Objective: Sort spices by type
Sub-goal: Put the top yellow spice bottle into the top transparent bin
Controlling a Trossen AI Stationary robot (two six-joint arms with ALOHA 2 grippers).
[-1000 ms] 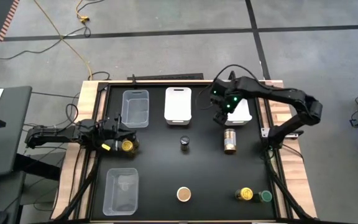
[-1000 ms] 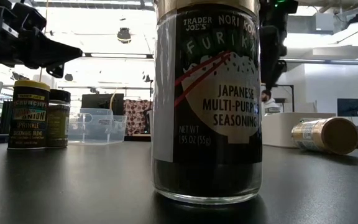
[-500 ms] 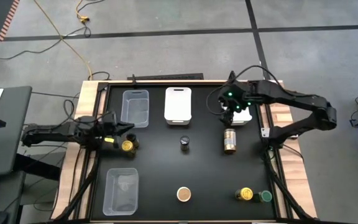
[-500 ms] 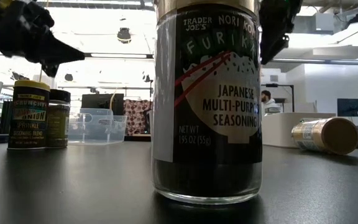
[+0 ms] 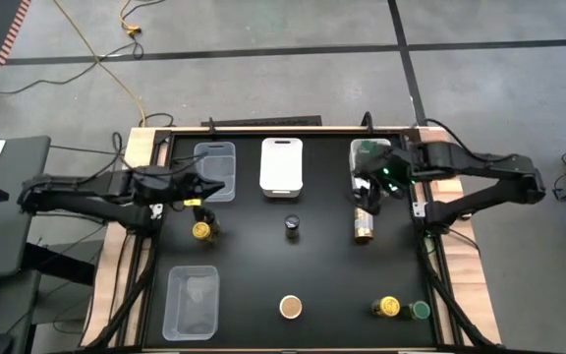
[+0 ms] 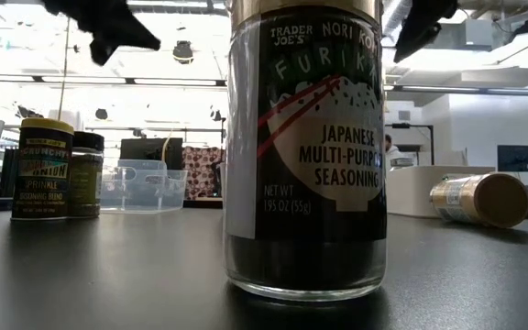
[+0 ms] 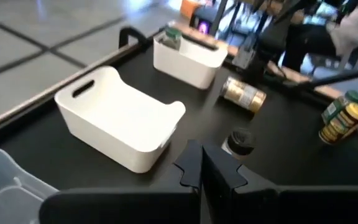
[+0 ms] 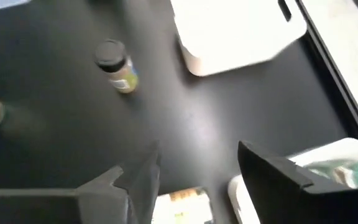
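R end effector (image 5: 369, 189) open, empty, hovering above the tan-top jar (image 5: 364, 225) lying on its side by the white bin (image 5: 372, 157) w/ a green-top jar inside. L end effector (image 5: 207, 186) closed, empty, near the clear bin (image 5: 214, 170); yellow-top jar (image 5: 201, 231) upright just below it. Dark-top jar (image 5: 292, 227) mid-surface (image 5: 254, 265).

left claw (image 7: 205, 171) shut | white bin (image 7: 118, 118) ahead | jar (image 7: 243, 95) lying, label blurred
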